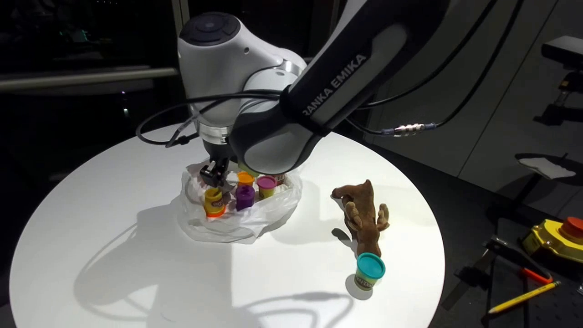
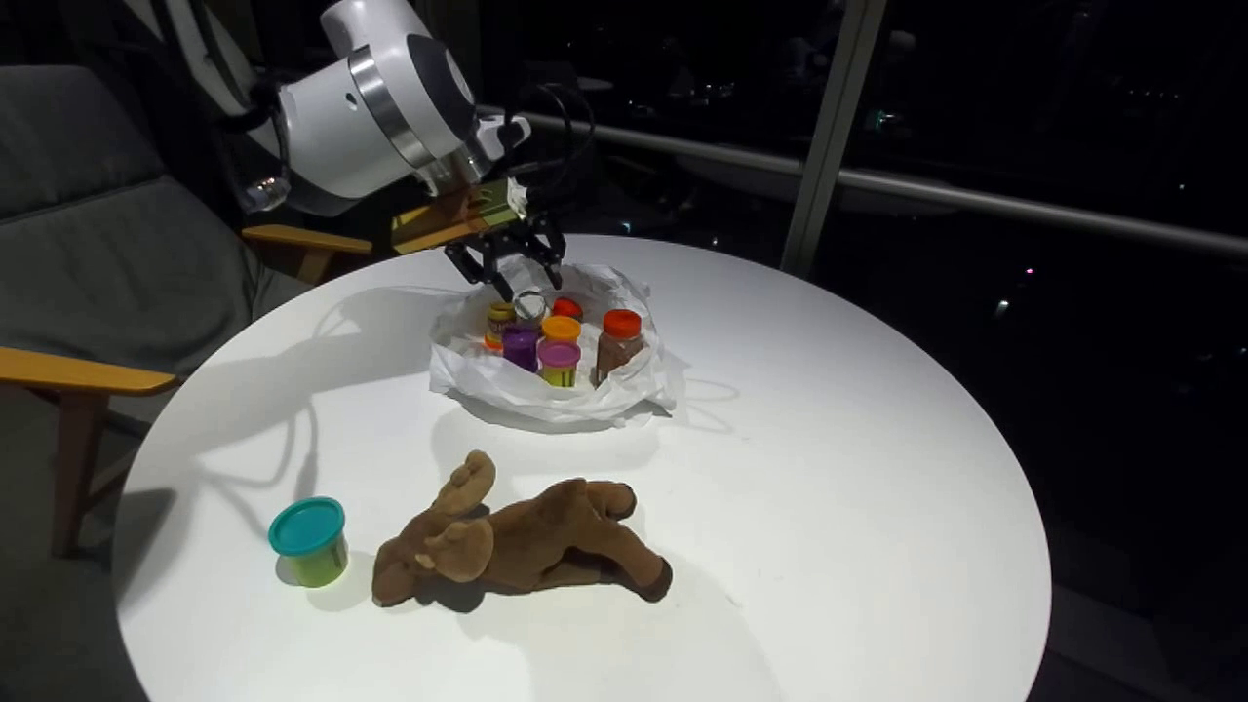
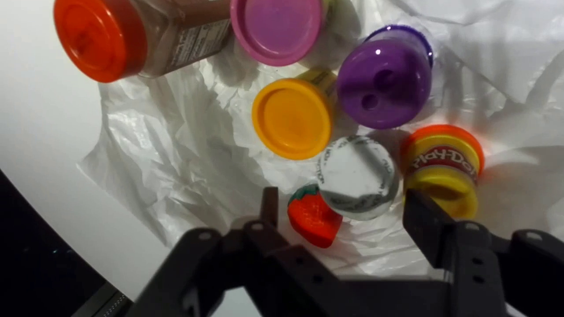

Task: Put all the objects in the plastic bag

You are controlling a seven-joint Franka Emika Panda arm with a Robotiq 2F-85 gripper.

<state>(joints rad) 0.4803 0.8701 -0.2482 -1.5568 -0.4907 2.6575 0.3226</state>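
Plastic bag (image 2: pixel 531 402) near plush moose (image 2: pixel 541 536)

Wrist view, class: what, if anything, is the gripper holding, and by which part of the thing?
Nothing is held: the gripper is open, and the toy strawberry seen between its fingers lies in the plastic bag.

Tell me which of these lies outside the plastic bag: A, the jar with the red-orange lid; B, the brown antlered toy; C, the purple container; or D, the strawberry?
B: in both exterior views the brown antlered toy lies on the white table, apart from the plastic bag.
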